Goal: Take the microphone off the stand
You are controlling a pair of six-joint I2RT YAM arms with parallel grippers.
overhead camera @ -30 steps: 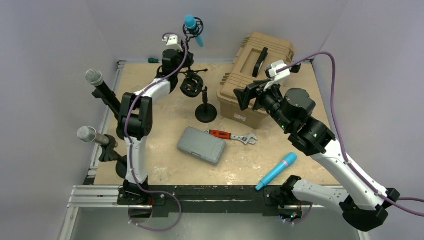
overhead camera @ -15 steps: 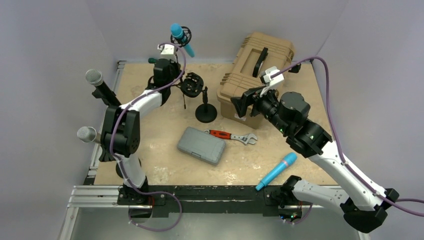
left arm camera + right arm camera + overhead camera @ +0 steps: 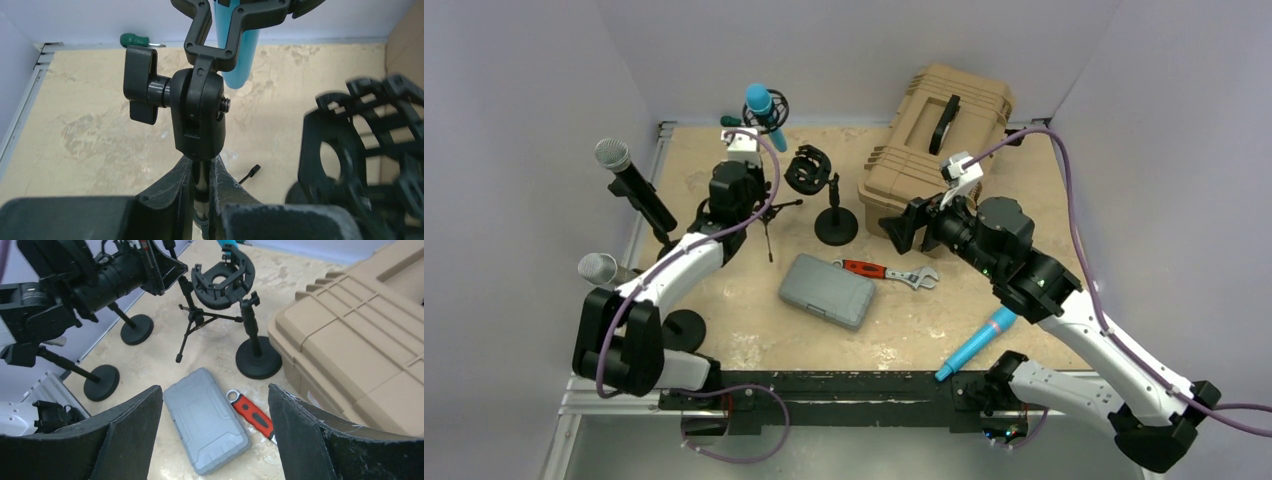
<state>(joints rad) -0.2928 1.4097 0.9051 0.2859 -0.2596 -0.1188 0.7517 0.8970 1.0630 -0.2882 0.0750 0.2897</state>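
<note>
A blue microphone (image 3: 760, 107) sits in a black shock mount on a small tripod stand (image 3: 767, 210), at the back left of the table. My left gripper (image 3: 755, 172) is shut on the stand's thin pole just below the swivel joint (image 3: 197, 115). The left wrist view shows the pole pinched at the gripper (image 3: 202, 185), with the microphone (image 3: 239, 55) rising above. My right gripper (image 3: 902, 222) is open and empty, hovering in front of the tan case. In its wrist view the gripper (image 3: 215, 435) is over the grey box.
An empty shock mount on a round-base stand (image 3: 835, 222) stands right of the tripod. A tan case (image 3: 934, 150), grey box (image 3: 827, 290), red wrench (image 3: 884, 272) and loose blue microphone (image 3: 977, 342) lie around. Two silver-headed microphones (image 3: 611, 155) (image 3: 597, 268) stand at left.
My left arm has swung the stand and blue microphone leftward and nearer. My right gripper has drifted left and slightly down, still open.
</note>
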